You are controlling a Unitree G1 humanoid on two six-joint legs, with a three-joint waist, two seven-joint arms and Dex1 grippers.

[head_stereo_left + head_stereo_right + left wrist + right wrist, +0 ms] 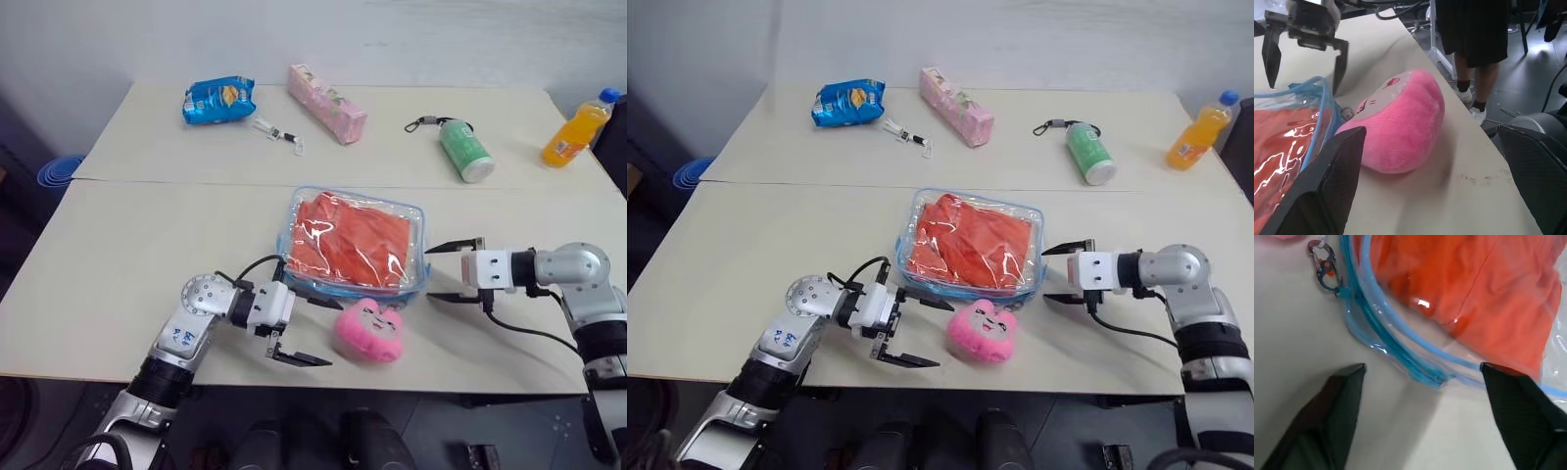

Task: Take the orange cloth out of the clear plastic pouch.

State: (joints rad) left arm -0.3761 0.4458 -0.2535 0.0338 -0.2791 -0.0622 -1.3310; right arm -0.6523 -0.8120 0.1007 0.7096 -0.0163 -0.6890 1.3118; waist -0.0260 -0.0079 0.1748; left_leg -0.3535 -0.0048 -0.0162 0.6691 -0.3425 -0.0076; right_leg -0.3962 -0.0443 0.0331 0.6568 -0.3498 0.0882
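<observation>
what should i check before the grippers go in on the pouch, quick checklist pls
1. orange cloth inside the clear plastic pouch: ok, still fully inside.
2. Pouch flat on the table: ok.
3. right gripper open and facing the pouch's edge: ok, nothing between its fingers.
4. left gripper open: ok, empty, near the pouch's front corner.
5. pink plush charm out of the way: not ok, it lies in front of the pouch, close to the left gripper.
6. Zipper open: cannot tell.

Table (127,264) with clear plastic pouch (358,240)
</observation>
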